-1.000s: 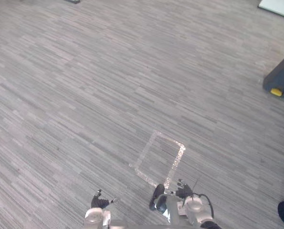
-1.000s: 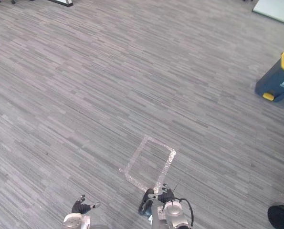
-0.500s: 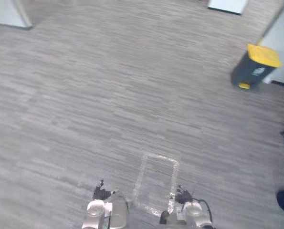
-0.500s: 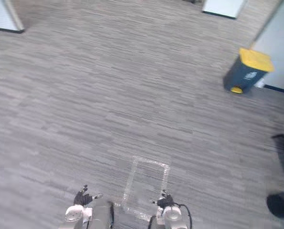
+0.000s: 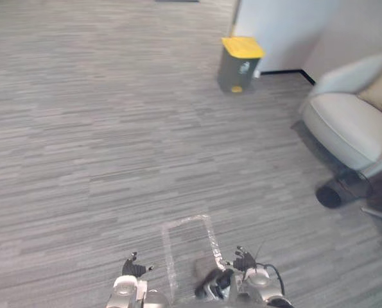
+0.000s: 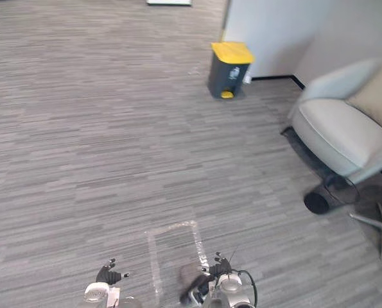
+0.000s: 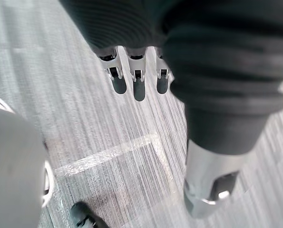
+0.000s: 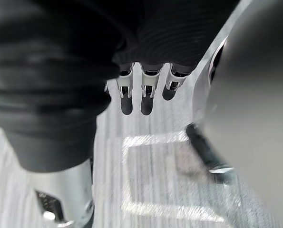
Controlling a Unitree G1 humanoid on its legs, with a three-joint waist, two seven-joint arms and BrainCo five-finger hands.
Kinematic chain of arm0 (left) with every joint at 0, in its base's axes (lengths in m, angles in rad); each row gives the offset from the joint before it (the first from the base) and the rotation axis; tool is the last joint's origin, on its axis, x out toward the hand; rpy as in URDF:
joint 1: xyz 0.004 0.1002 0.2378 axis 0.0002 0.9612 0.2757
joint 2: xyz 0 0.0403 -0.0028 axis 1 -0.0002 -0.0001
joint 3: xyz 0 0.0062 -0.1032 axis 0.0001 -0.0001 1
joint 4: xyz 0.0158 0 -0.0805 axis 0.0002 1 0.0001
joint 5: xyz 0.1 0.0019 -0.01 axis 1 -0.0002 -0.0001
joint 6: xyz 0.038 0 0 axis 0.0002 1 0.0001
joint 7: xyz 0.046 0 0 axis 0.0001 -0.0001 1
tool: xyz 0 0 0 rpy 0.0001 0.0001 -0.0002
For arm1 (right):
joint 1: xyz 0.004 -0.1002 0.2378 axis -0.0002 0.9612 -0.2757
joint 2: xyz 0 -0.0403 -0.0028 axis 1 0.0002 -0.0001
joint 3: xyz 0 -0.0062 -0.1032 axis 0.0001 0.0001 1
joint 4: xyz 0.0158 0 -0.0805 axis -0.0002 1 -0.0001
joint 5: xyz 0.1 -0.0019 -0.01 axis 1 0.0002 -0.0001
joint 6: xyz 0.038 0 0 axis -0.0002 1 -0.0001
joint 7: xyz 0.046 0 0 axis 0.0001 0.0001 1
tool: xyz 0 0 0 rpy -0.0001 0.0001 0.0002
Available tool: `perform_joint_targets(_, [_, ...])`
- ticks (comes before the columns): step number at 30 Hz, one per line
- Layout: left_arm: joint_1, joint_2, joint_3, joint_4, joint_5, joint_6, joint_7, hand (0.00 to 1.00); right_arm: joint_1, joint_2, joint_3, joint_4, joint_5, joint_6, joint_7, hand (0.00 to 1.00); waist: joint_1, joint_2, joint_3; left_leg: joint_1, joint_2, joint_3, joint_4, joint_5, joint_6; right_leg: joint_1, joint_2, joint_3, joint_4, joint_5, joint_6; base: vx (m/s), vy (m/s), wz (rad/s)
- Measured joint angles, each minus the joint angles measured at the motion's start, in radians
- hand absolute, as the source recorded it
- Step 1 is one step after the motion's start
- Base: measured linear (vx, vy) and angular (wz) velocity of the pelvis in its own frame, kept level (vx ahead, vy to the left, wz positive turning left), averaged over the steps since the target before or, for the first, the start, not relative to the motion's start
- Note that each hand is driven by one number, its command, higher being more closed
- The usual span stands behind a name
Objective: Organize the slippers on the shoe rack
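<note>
— So, where are the slippers and the shoe rack?
— I cannot tell yet. The left hand [image 5: 133, 265] and the right hand [image 5: 243, 260] hang low over the grey striped carpet [image 5: 101, 141]. Their fingers [image 7: 139, 88] are straight and loose, and they hold nothing.
— What just changed?
— The whole picture swung round, so the whole robot turned. The things did not move. The dark grey bin with a yellow lid [image 5: 239, 63] was far off at the right side. Now it sits up near the middle, by the white wall [image 5: 280, 29]. A pale grey armchair [image 5: 345, 125] with a tan cushion [image 5: 378, 95] has come in on the right. The pale tape square [image 5: 189, 247] on the floor is still just in front of the hands.
— What does that mean for the job?
— I think the robot is looking around for the slippers. No tidying has begun.
— Anything hard to see?
— The armchair is cut off at the edge. A black round thing [image 5: 329, 195] lies by its foot, and I cannot tell what it is.
</note>
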Motion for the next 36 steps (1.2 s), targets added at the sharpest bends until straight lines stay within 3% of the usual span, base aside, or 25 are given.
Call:
perform_joint_targets(1, [0.0, -0.017, -0.017, 0.001, 0.013, 0.0, -0.011, 0.0, 0.0, -0.025, -0.01, -0.001, 0.0, -0.003, 0.0, 0.0, -0.009, 0.027, -0.003, -0.003, 0.012, -0.018, -0.004, -0.008, -0.014, -0.009, 0.029, 0.011, -0.013, -0.006, 0.008, 0.16, -0.1, -0.55])
perform_joint_targets(3, [-0.004, -0.027, -0.028, 0.0, 0.032, -0.002, -0.018, 0.0, 0.001, -0.043, -0.03, 0.001, 0.0, -0.002, 0.0, 0.0, -0.009, 0.049, -0.004, -0.004, 0.039, -0.023, 0.028, -0.035, -0.056, -0.009, 0.06, 0.015, -0.01, -0.04, 0.015, 0.16, -0.08, -0.18])
perform_joint_targets(5, [-0.004, -0.024, -0.027, -0.001, 0.032, -0.001, -0.021, 0.0, 0.01, -0.034, -0.044, 0.001, 0.001, -0.001, -0.001, 0.0, -0.007, 0.043, -0.007, -0.042, 0.082, -0.036, 0.149, -0.036, -0.059, 0.009, 0.085, 0.019, -0.028, -0.063, 0.031, 0.16, -0.099, -0.08])
perform_joint_targets(6, [-0.005, -0.02, -0.028, -0.005, 0.033, -0.002, -0.021, 0.0, 0.02, -0.034, -0.042, 0.0, 0.001, -0.003, -0.001, 0.0, -0.006, 0.05, -0.014, -0.095, 0.138, -0.067, 0.308, -0.03, -0.058, 0.033, 0.128, 0.026, -0.067, -0.061, 0.032, 0.12, -0.112, -0.35])
perform_joint_targets(7, [-0.01, -0.023, -0.031, -0.004, 0.033, -0.001, -0.022, 0.0, 0.024, -0.039, -0.037, 0.0, 0.002, -0.004, -0.001, 0.0, 0.004, 0.065, -0.02, -0.146, 0.189, -0.097, 0.446, 0.004, -0.063, 0.051, 0.17, 0.046, -0.098, -0.058, 0.028, 0.15, -0.116, -0.48])
perform_joint_targets(9, [-0.013, -0.023, -0.037, -0.005, 0.033, -0.002, -0.023, 0.0, 0.025, -0.037, -0.021, -0.001, 0.003, -0.004, -0.002, 0.0, 0.007, 0.073, -0.019, -0.201, 0.22, -0.15, 0.604, 0.075, -0.063, 0.085, 0.223, 0.101, -0.167, -0.046, 0.031, 0.16, -0.023, -0.86])
perform_joint_targets(11, [-0.011, -0.023, -0.036, -0.012, 0.033, -0.002, -0.025, 0.0, 0.021, -0.035, -0.018, 0.0, 0.005, -0.003, -0.003, 0.0, 0.008, 0.077, -0.021, -0.263, 0.199, -0.211, 0.632, 0.002, -0.067, 0.109, 0.253, 0.158, -0.229, -0.027, 0.026, 0.13, 0.006, -0.91])
perform_joint_targets(13, [-0.009, -0.026, -0.036, -0.032, 0.031, -0.002, -0.031, 0.0, 0.028, -0.036, -0.018, 0.002, 0.01, -0.003, -0.007, 0.0, 0.012, 0.075, -0.019, -0.323, 0.142, -0.277, 0.473, -0.046, -0.054, 0.134, 0.271, 0.242, -0.277, 0.0, 0.035, 0.09, 0.032, -1.01])
perform_joint_targets(14, [-0.007, -0.028, -0.036, -0.038, 0.031, -0.003, -0.03, 0.0, 0.027, -0.037, -0.018, 0.001, 0.01, -0.003, -0.008, 0.0, 0.014, 0.075, -0.019, -0.333, 0.12, -0.31, 0.41, -0.045, -0.054, 0.135, 0.271, 0.267, -0.28, 0.004, 0.041, 0.08, 0.112, -1.17])
perform_joint_targets(16, [0.005, -0.032, -0.033, -0.055, 0.027, -0.007, -0.03, 0.0, 0.026, -0.037, -0.012, 0.002, 0.01, -0.003, -0.01, 0.0, 0.022, 0.075, -0.016, -0.357, 0.026, -0.504, 0.212, -0.034, -0.05, 0.132, 0.271, 0.367, -0.281, 0.013, 0.054, 0.05, 0.189, -1.44])
perform_joint_targets(17, [0.006, -0.033, -0.023, -0.063, 0.021, -0.009, -0.03, 0.0, 0.025, -0.037, 0.001, 0.002, 0.009, -0.003, -0.01, 0.0, 0.038, 0.073, -0.015, -0.358, -0.033, -0.631, 0.158, 0.019, -0.065, 0.13, 0.27, 0.44, -0.284, 0.022, 0.069, 0.03, 0.203, -1.47])
perform_joint_targets(19, [0.011, -0.035, -0.022, -0.06, 0.018, -0.011, -0.029, 0.0, 0.03, -0.04, 0.006, 0.002, 0.009, -0.004, -0.011, 0.0, 0.048, 0.075, -0.019, -0.333, -0.073, -0.706, 0.131, 0.074, -0.063, 0.133, 0.279, 0.507, -0.295, 0.039, 0.087, 0.1, 0.222, -1.36])
perform_joint_targets(20, [0.009, -0.033, -0.022, -0.049, 0.01, -0.008, -0.028, 0.0, 0.028, -0.045, 0.014, 0.001, 0.01, -0.006, -0.013, 0.0, 0.04, 0.081, -0.027, -0.308, -0.078, -0.68, 0.128, 0.081, -0.038, 0.148, 0.29, 0.566, -0.327, 0.08, 0.106, 0.23, 0.306, -1.35])
perform_joint_targets(23, [0.006, -0.031, -0.013, -0.037, -0.008, -0.006, -0.025, 0.0, 0.044, -0.03, 0.013, 0.003, 0.009, -0.004, -0.013, 0.0, 0.042, 0.062, -0.037, -0.275, -0.091, -0.613, 0.117, 0.078, -0.033, 0.169, 0.289, 0.651, -0.402, 0.132, 0.128, 0.18, 0.215, -0.86])
perform_joint_targets(27, [-0.002, -0.024, -0.014, -0.018, -0.007, -0.004, -0.015, 0.0, 0.043, -0.014, 0.012, 0.004, 0.009, -0.004, -0.01, 0.0, 0.039, 0.048, -0.034, -0.198, -0.103, -0.524, 0.061, 0.08, -0.028, 0.158, 0.268, 0.738, -0.36, 0.119, 0.156, 0.08, 0.184, -0.73])
perform_joint_targets(29, [-0.002, -0.024, -0.015, -0.011, -0.008, -0.005, -0.013, 0.0, 0.037, -0.014, 0.014, 0.007, 0.009, -0.003, -0.007, 0.0, 0.038, 0.048, -0.034, -0.159, -0.096, -0.468, 0.032, 0.077, -0.001, 0.123, 0.255, 0.73, -0.28, 0.082, 0.161, 0.01, 0.113, -0.77])
perform_joint_targets(30, [0.0, -0.016, -0.015, -0.01, -0.009, -0.004, -0.013, 0.0, 0.03, -0.012, 0.014, 0.011, 0.008, -0.003, -0.004, 0.0, 0.04, 0.04, -0.033, -0.13, -0.097, -0.4, 0.003, 0.066, 0.019, 0.075, 0.192, 0.563, -0.126, 0.004, 0.144, 0.02, 0.007, -0.69])
perform_joint_targets(31, [0.001, -0.012, -0.015, -0.01, -0.01, -0.004, -0.014, 0.0, 0.029, -0.012, 0.014, 0.019, 0.006, -0.003, -0.003, 0.0, 0.04, 0.032, -0.034, -0.119, -0.099, -0.373, 0.001, 0.061, 0.027, 0.062, 0.146, 0.458, -0.054, -0.032, 0.129, 0.04, 0.002, -0.67])
perform_joint_targets(32, [0.002, -0.01, -0.014, -0.009, -0.01, -0.004, -0.014, 0.0, 0.029, -0.012, 0.013, 0.025, 0.005, -0.003, -0.003, 0.0, 0.041, 0.027, -0.036, -0.114, -0.1, -0.363, 0.001, 0.06, 0.028, 0.06, 0.126, 0.418, -0.027, -0.044, 0.119, 0.07, -0.04, -0.68])
perform_joint_targets(33, [0.009, -0.005, -0.012, -0.01, -0.011, -0.004, -0.013, 0.0, 0.028, -0.012, 0.011, 0.046, 0.001, -0.002, -0.001, 0.0, 0.043, 0.006, -0.045, -0.091, -0.108, -0.316, 0.004, 0.056, 0.03, 0.056, 0.064, 0.279, 0.039, -0.077, 0.094, 0.07, -0.053, -0.7])
perform_joint_targets(35, [0.007, -0.009, 0.006, -0.01, -0.013, -0.005, -0.013, 0.0, 0.029, -0.019, 0.011, 0.047, -0.001, -0.004, 0.0, 0.0, 0.043, -0.005, -0.043, -0.077, -0.116, -0.307, 0.01, 0.052, 0.031, 0.061, 0.083, 0.255, 0.026, -0.074, 0.088, 0.06, -0.043, -0.78])
perform_joint_targets(36, [0.008, -0.019, 0.023, -0.009, -0.018, -0.005, -0.013, 0.0, 0.03, -0.025, 0.011, 0.051, -0.001, -0.003, 0.001, 0.0, 0.051, 0.013, -0.047, -0.075, -0.093, -0.292, -0.006, 0.053, 0.031, 0.078, 0.144, 0.283, -0.069, -0.049, 0.083, 0.03, -0.067, -1.0])
